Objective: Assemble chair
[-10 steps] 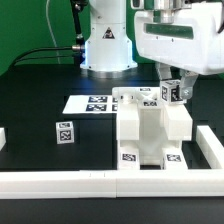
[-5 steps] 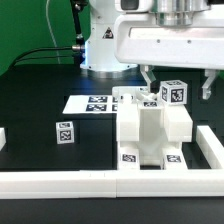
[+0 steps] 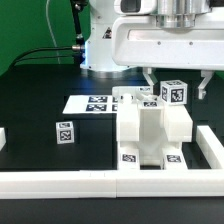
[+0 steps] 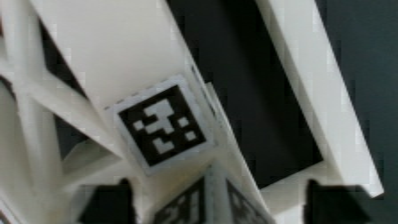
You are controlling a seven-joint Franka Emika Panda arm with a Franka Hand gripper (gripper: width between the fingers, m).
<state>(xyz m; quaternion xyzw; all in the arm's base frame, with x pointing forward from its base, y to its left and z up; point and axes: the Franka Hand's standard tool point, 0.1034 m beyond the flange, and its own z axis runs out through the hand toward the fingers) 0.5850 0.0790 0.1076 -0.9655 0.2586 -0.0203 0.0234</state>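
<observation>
Since a second ago the two-finger gripper [image 3: 175, 89] has turned and let go of the tagged white block [image 3: 173, 92] atop the blocky white plastic chair [image 3: 150, 130]; its jaws straddle it, seemingly without contact, and are closing again.

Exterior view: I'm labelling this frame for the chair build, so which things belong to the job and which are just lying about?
Job in hand:
- partly built chair
- tagged part on top of it
- gripper around that part
- loose tagged block

Just there:
- marker board
- border rail
</observation>
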